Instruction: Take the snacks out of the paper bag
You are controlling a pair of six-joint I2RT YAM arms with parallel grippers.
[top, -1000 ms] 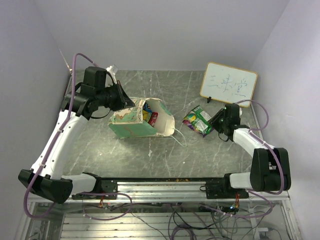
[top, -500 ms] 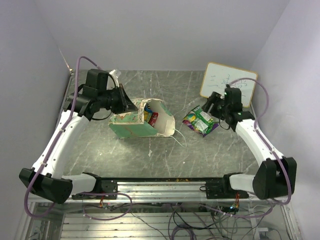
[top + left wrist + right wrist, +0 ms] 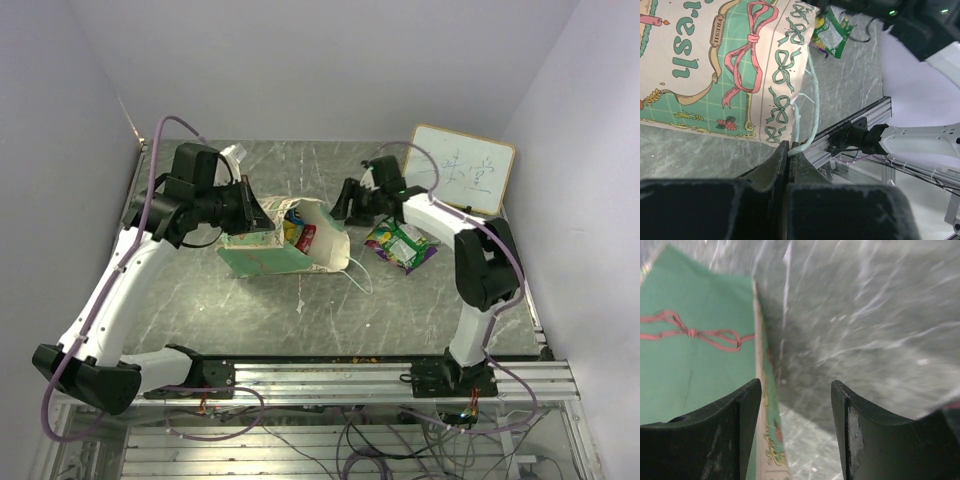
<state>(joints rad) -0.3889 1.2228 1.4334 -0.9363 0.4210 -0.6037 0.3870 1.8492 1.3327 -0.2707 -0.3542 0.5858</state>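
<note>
Step in hand: one packet is out, next pick is being set up. The green-yellow snack packet [image 3: 400,243] lies on the table [image 3: 400,310] right of the paper bag [image 3: 270,258], apart from it and in front of the whiteboard [image 3: 458,170]. The remaining snacks [image 3: 298,232], yellow and red visible, sit inside the bag's open mouth.

Left gripper [image 3: 789,147] is at the bag's top edge. Its jaws are clenched tight on the thin string handle [image 3: 812,125], holding the mouth up.

Right gripper [image 3: 796,390] hovers just beside the mouth rim. Jaws are spread wide with nothing between them and no contact I can see. Its wrist view is blurred, showing only the bag's green side and bare table.

Next move, my read: the right arm reaches into the mouth, lines up on the top packet and closes. Risk is snagging the rim and dragging the bag.
</note>
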